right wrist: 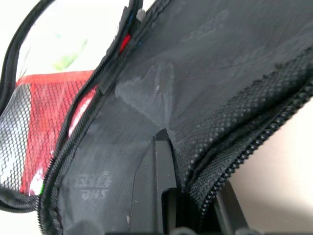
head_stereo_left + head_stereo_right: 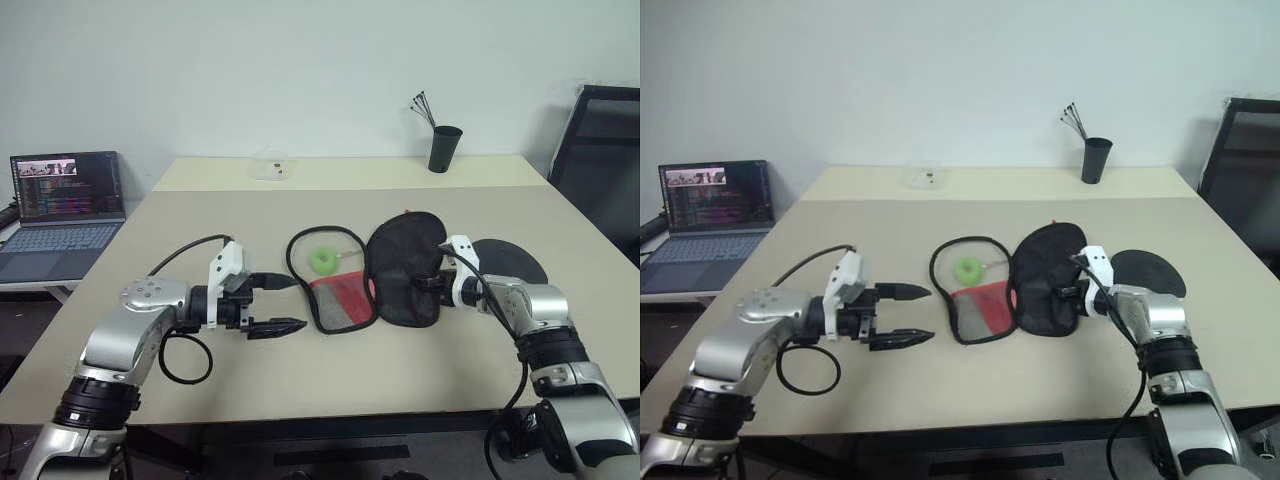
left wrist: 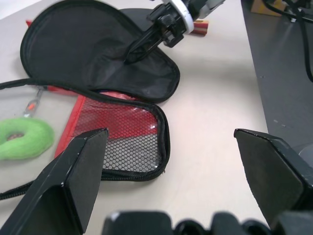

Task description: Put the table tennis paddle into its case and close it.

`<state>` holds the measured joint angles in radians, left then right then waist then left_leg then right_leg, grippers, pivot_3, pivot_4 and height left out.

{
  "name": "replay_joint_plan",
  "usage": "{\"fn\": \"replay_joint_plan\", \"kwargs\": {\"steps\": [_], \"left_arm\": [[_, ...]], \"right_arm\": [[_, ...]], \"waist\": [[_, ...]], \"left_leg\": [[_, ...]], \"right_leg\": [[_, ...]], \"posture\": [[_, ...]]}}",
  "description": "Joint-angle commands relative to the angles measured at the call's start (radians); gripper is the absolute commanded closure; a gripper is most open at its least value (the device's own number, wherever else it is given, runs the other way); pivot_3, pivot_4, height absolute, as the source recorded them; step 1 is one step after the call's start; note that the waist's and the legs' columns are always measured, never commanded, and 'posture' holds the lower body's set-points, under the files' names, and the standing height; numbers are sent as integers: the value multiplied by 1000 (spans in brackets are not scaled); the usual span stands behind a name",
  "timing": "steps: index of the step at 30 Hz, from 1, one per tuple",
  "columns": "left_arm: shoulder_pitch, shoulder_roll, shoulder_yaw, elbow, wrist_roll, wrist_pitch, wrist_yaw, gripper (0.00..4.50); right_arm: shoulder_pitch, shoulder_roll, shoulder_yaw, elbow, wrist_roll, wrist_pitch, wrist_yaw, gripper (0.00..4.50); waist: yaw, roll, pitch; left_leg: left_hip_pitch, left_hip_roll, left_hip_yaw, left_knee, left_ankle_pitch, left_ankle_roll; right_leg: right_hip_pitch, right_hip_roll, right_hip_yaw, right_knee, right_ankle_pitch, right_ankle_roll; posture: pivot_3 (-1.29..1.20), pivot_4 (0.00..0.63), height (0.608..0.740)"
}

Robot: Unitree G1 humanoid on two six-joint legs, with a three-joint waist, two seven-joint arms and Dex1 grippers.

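Observation:
The case lies unzipped and spread in two halves at the table's middle. Its black flap is on the right, and the left half has the mesh pocket and red panel. My right gripper is shut on the flap's right edge; the right wrist view shows the fabric and zip pinched at its fingers. The table tennis paddle lies flat, black face up, just beyond the right gripper. My left gripper hovers open just left of the case, nothing between its fingers.
A small green ring sits inside the left half of the case. A laptop stands on a side table at the left. At the far edge are a black cup with pens and a clear plastic piece. A dark chair is at the right.

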<state>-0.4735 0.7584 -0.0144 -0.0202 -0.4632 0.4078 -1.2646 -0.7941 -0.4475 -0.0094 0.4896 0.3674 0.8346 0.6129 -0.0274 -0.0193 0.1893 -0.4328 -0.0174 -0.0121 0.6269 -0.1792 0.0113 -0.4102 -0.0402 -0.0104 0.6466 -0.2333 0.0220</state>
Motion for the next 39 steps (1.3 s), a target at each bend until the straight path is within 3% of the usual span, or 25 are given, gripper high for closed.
{"fn": "replay_joint_plan", "kwargs": {"steps": [1, 4, 15, 24, 28, 39], "left_arm": [[-22, -2, 1, -2, 1, -14, -9, 0], [-21, -6, -1, -3, 2, -15, -10, 0], [-7, -17, -4, -8, -4, -16, -14, 0], [-31, -42, -13, -16, -18, -17, -27, 0], [-69, -62, -27, -2, -6, -31, -30, 0], [-156, -117, -66, 92, 29, -74, -47, 0]], "right_arm": [[-50, -14, -10, 24, -28, -49, 16, 4459], [-64, -10, -8, 51, -57, -79, 10, 3816], [-96, -76, -54, 49, -146, -201, -47, 15], [121, -238, -197, -260, -86, -36, -51, 15], [219, -261, -250, -360, -90, 27, -104, 15], [318, -257, -295, -327, -114, 38, -206, 15]], "waist": [[0, 0, 0], [0, 0, 0], [1, 0, 0], [7, 0, 0], [9, 0, 0], [10, 0, 0]], "left_leg": [[0, 0, 0, 0, 0, 0], [0, 0, 0, 0, 0, 0], [0, 0, 0, 0, 0, 0], [-1, 0, -1, 0, 0, 0], [0, 0, 0, 1, 0, 0], [0, 0, 2, 1, 0, 0]], "right_leg": [[0, 0, 0, 0, 0, 0], [0, 0, 0, 0, 0, 0], [0, 0, 0, 0, 0, 1], [0, 0, 0, 0, 0, 0], [0, 0, 0, 0, 0, 1], [0, 2, 0, 0, 0, 1]], "posture": [[0, 150, 740], [0, 150, 740], [0, 150, 740], [0, 150, 740], [0, 150, 740], [0, 150, 740]]}}
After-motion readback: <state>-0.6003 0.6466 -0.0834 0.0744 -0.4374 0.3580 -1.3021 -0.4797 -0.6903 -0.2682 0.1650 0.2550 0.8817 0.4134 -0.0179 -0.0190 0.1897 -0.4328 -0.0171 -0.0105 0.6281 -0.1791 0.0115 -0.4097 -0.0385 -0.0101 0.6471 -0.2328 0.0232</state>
